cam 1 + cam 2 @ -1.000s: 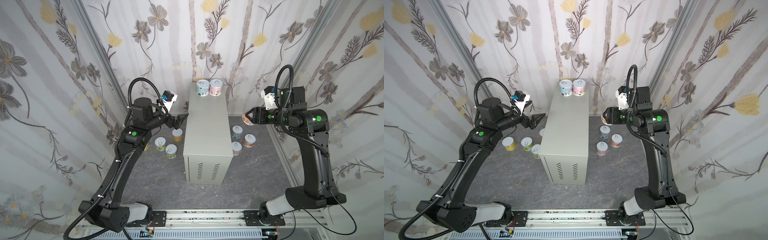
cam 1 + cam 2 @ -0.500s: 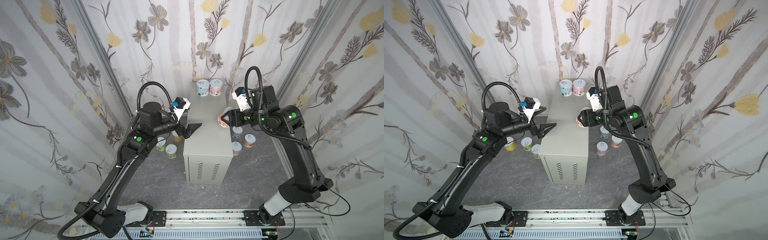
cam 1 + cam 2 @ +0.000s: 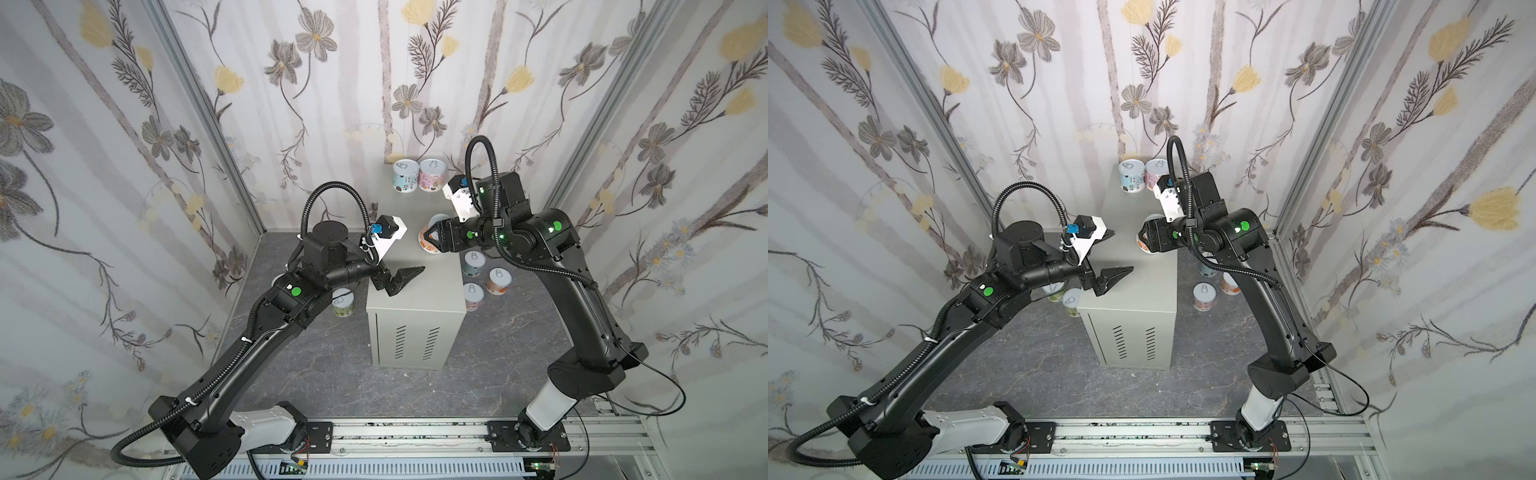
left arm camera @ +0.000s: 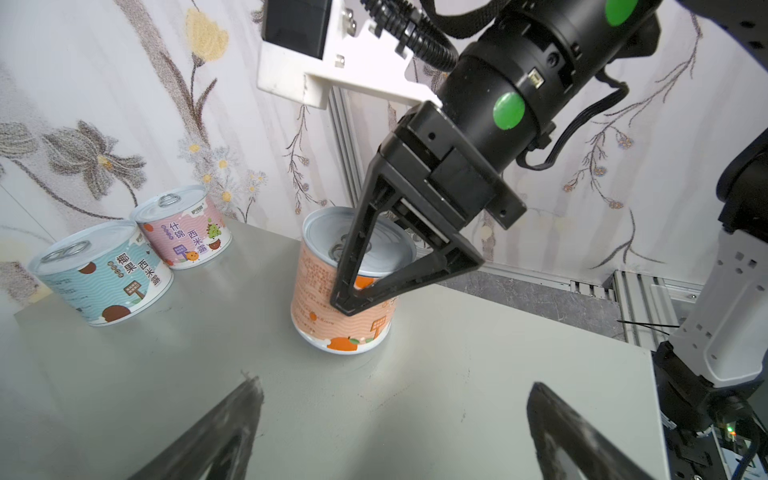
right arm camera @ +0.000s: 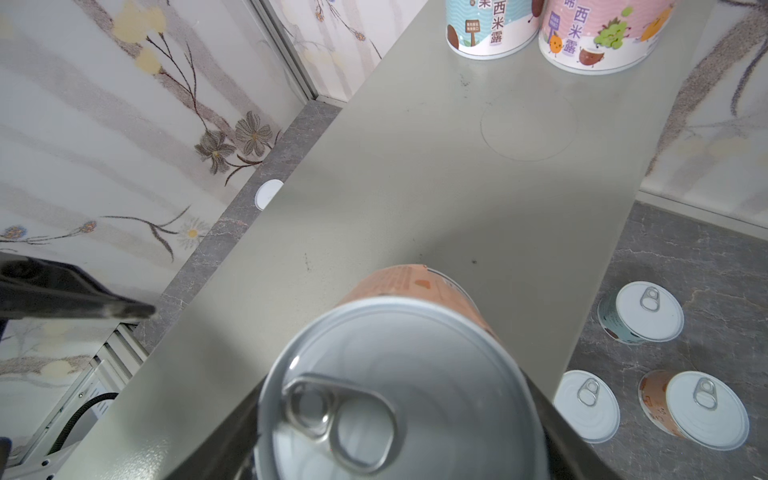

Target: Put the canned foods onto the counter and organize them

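Over the counter [image 3: 440, 291] now, rather than out beside it above the dark marbled floor [image 3: 332, 374] as a second ago, the right gripper [image 3: 431, 237] is clenched on an orange tin [image 4: 320, 291], its jaws pressing the sides just under the rim. The tin stands upright near the right-hand edge of the flat top, about midway along it. In the left wrist view its base looks to rest on the surface. The left gripper [image 3: 405, 281] has also come in from the counter's left side and hangs above the near left part of the top. Its jaws are spread wide and hold nothing, well apart from the orange tin.

Three tins are on the counter top: the gripped orange one, plus a pale blue tin [image 3: 405, 176] and a pink tin [image 3: 432, 174] side by side at the far end. Three floor tins stand right of the counter [image 3: 474, 264] [image 3: 498, 280] [image 3: 473, 293], lids up. Left of it, two green-labelled tins show in a top view [image 3: 1073, 301] [image 3: 1056, 293], partly hidden under the left arm. Whether more lie beneath it I cannot tell.
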